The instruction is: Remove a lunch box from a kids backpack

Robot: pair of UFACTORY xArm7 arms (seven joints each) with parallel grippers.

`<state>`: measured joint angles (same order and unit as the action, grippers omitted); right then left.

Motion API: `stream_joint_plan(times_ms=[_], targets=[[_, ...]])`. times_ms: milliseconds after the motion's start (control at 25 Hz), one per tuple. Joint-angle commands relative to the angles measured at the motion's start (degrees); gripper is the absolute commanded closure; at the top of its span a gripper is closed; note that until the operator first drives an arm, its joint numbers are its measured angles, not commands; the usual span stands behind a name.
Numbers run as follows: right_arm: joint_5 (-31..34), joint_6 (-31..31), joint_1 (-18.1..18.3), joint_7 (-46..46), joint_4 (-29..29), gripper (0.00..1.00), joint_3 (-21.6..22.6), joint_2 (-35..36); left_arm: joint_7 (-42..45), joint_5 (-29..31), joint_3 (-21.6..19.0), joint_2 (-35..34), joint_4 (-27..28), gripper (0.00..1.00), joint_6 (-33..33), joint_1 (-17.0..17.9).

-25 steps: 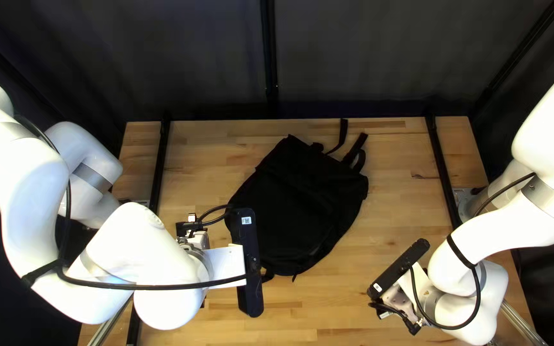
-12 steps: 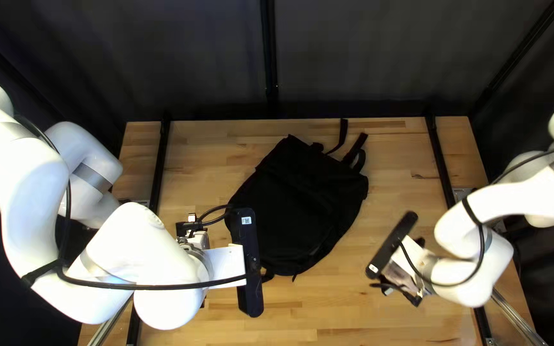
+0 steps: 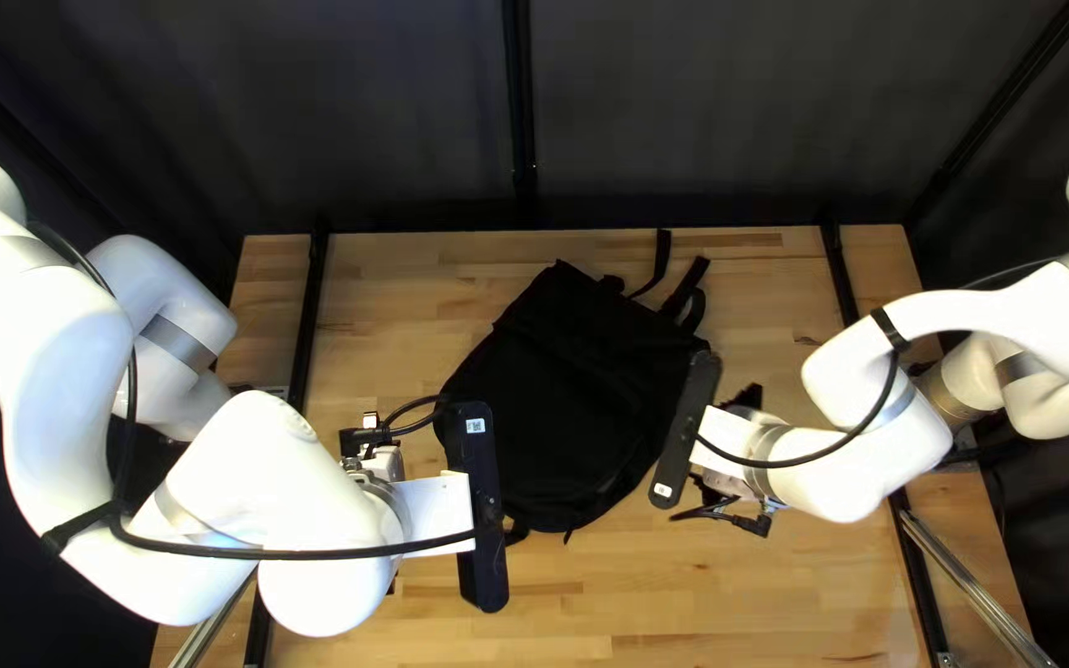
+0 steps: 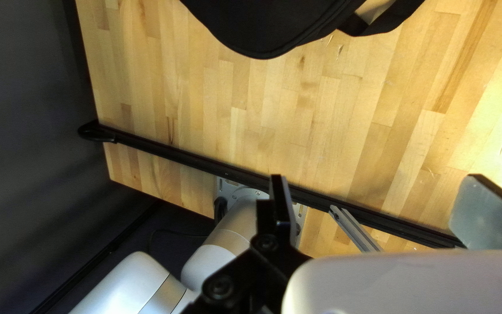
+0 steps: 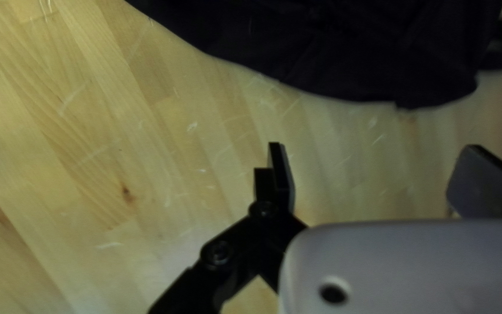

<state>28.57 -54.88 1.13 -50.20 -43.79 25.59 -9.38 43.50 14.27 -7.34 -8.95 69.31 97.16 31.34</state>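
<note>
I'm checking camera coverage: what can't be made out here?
Inside the backpack: every view, hidden by its outer side.
Part of its edge: top left view, behind the left arm's bar.
Its rest: both wrist views, cut off by the edge.
Left end effector: top left view, mostly under its arm.

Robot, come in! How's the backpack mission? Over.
Left tool open. Right tool open, backpack ahead. Backpack lying on table, lunch box not visible. Left arm partly blocks overhead view.

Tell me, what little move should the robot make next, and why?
Perhaps ease the right arm's fingers toward the black backpack. They stand apart, holding nothing, and the backpack lies ahead of them. No lunch box shows, so it may be inside, and the backpack probably needs opening first.
</note>
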Motion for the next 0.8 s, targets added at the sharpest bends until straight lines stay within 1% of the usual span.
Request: stream_joint_plan(times_ms=[40,120,760,800], targets=[[0.26,5.56,-0.87,11.07,2.79,0.00,-1.42,-1.38,0.00,0.00,0.00,0.00,0.00,0.00,0.00,0.00],[-1.16,7.30,-1.51,16.36,3.83,0.00,-2.29,-2.45,0.00,0.00,0.00,0.00,0.00,0.00,0.00,0.00],[-1.16,7.30,-1.51,16.36,3.83,0.00,-2.29,-2.45,0.00,0.00,0.00,0.00,0.00,0.00,0.00,0.00],[-0.45,8.82,-1.95,15.90,5.55,0.00,-1.79,-2.98,0.00,0.00,0.00,0.00,0.00,0.00,0.00,0.00]])
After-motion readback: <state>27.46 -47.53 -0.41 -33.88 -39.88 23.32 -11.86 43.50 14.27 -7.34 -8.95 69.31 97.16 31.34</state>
